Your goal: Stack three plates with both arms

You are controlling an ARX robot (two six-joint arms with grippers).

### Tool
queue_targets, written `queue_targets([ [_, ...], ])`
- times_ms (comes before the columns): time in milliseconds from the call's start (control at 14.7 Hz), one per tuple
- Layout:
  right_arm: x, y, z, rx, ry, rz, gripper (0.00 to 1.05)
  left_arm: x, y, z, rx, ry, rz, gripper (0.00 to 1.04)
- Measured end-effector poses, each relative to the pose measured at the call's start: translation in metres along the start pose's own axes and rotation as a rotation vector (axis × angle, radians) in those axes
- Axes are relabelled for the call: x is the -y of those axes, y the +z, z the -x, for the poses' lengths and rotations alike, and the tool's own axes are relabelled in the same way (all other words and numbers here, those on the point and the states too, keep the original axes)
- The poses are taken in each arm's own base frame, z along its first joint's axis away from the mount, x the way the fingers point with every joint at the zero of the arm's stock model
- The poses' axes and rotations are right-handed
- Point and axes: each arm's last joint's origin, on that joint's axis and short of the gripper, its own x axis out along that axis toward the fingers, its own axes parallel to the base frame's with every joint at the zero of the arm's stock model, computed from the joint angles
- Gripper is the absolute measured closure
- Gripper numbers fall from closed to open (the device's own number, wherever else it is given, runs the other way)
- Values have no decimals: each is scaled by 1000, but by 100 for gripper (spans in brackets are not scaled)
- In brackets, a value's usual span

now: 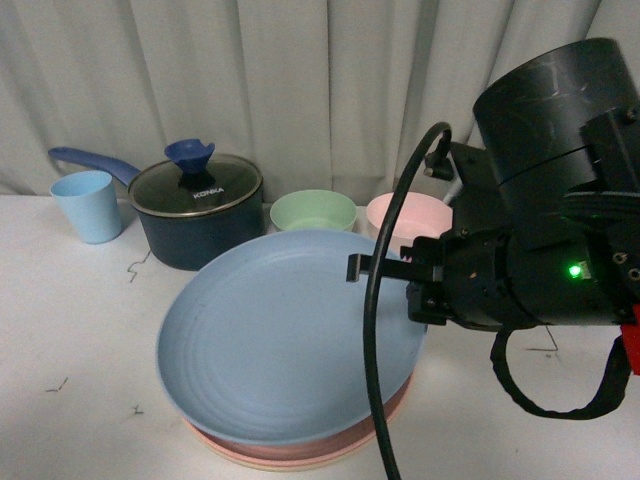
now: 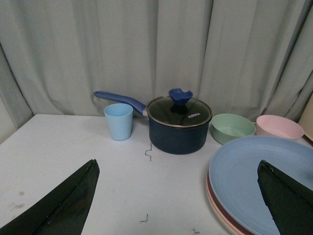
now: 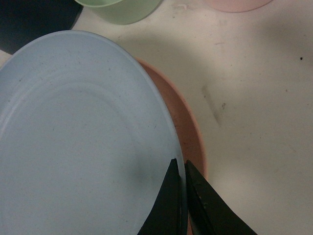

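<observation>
The light blue plate (image 1: 275,335) lies on top of the pink plate (image 1: 330,440), its right side tilted up a little. A cream rim (image 1: 262,463) shows under the pink one. My right gripper (image 1: 362,267) is shut on the blue plate's right rim; in the right wrist view its jaws (image 3: 179,164) pinch that rim (image 3: 83,132), with the pink plate (image 3: 183,127) below. My left gripper (image 2: 178,169) is open and empty above the table, left of the stack. The blue plate (image 2: 244,171) and pink plate (image 2: 215,196) show there too.
A dark blue pot with glass lid (image 1: 200,208), a light blue cup (image 1: 90,205), a green bowl (image 1: 313,210) and a pink bowl (image 1: 405,215) stand along the back before the curtain. Small scraps lie on the white table (image 1: 70,330).
</observation>
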Motion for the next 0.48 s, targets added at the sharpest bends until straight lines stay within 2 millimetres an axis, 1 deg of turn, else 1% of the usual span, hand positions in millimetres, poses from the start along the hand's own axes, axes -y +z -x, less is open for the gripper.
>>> queue_targets([
  [205, -6, -3, -8, -7, -8, 3, 102, 0, 0, 0, 0, 0, 0, 7],
  [478, -1, -9, -16, -25, -36, -25, 102, 0, 0, 0, 0, 0, 0, 7],
])
